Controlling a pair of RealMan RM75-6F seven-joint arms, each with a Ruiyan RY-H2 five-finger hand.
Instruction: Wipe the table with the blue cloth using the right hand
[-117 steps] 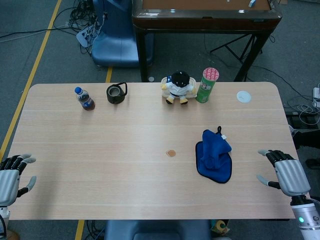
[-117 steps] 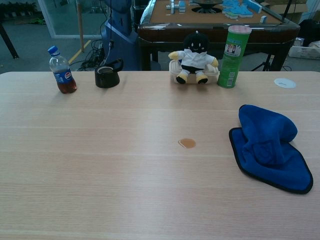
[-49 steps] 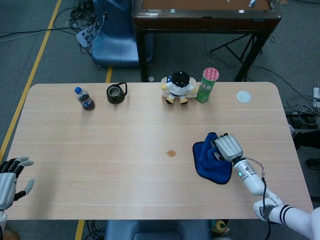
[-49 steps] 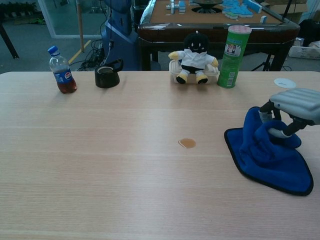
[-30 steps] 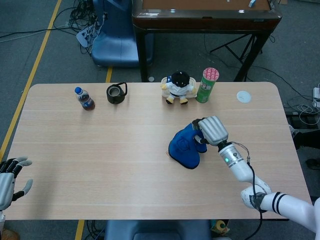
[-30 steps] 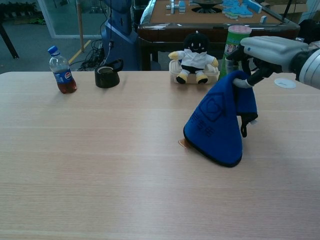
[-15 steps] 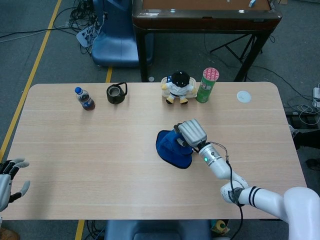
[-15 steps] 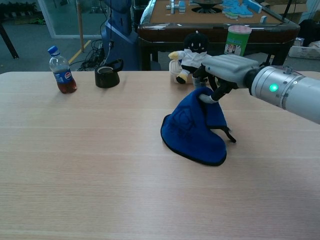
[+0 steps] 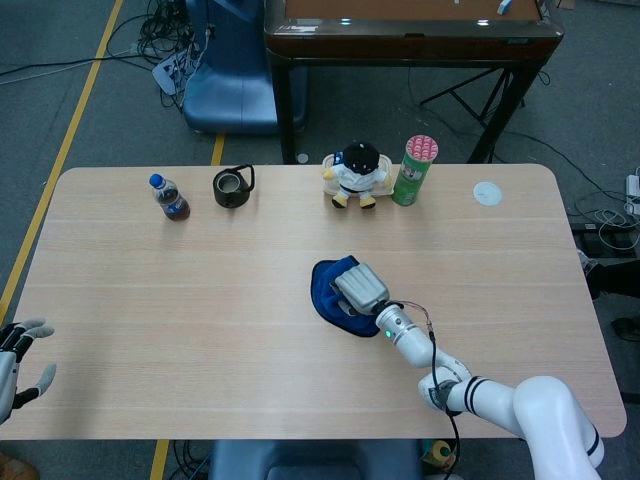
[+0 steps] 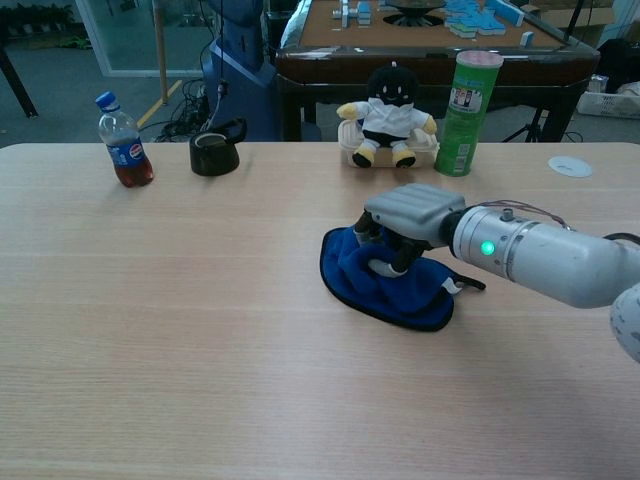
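Note:
The blue cloth [image 9: 327,290] [image 10: 380,285] lies bunched on the wooden table [image 9: 200,290] near its middle. My right hand [image 9: 360,288] [image 10: 410,215] presses down on top of it, fingers curled into the folds and gripping the cloth. The brown stain seen before is hidden under the cloth. My left hand [image 9: 12,365] hangs off the table's front left corner with its fingers apart and nothing in it; the chest view does not show it.
Along the far edge stand a cola bottle [image 9: 170,197] [image 10: 123,142], a black pot [image 9: 232,187] [image 10: 215,148], a plush toy [image 9: 357,174] [image 10: 390,118] and a green can [image 9: 414,170] [image 10: 468,100]. A white lid [image 9: 487,193] [image 10: 570,166] lies at the far right.
My right hand carried the cloth from the right side leftward onto the stain, then lowered it flat on the table. The left hand drifted slightly left.

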